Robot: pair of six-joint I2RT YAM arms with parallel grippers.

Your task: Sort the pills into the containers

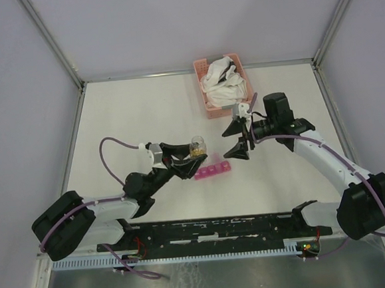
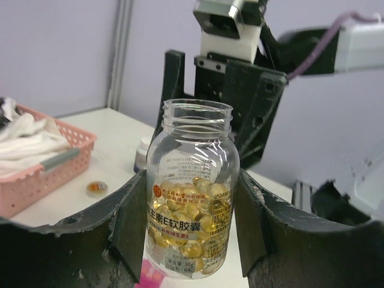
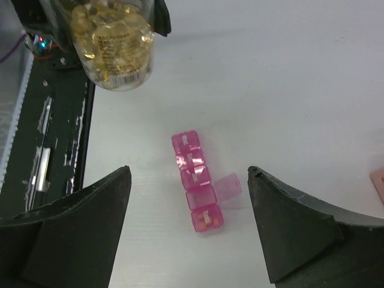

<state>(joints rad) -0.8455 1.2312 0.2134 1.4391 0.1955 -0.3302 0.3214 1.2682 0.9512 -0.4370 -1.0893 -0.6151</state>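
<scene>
A: Two grippers in view, so what is each one doing?
B: The left gripper (image 1: 195, 156) is clamped on the clear jar (image 2: 192, 198), one finger on either side. The jar stands upright with its mouth uncapped.
A: And the pills?
B: The pills (image 2: 187, 210) sit as an amber heap in the jar's lower half.
A: The right gripper?
B: The right gripper (image 1: 237, 139) has its jaws spread wide with nothing between them, hanging over the containers (image 3: 195, 180).
A: Where are those?
B: Flat on the worktop (image 1: 143, 114), a pink strip just beside the jar. One flap (image 3: 228, 186) stands open to the side, and the end compartment (image 3: 207, 217) shows a few orange bits.
A: Anything behind?
B: A pink basket (image 1: 211, 106) with white cloth (image 1: 222, 81), at the far edge
</scene>
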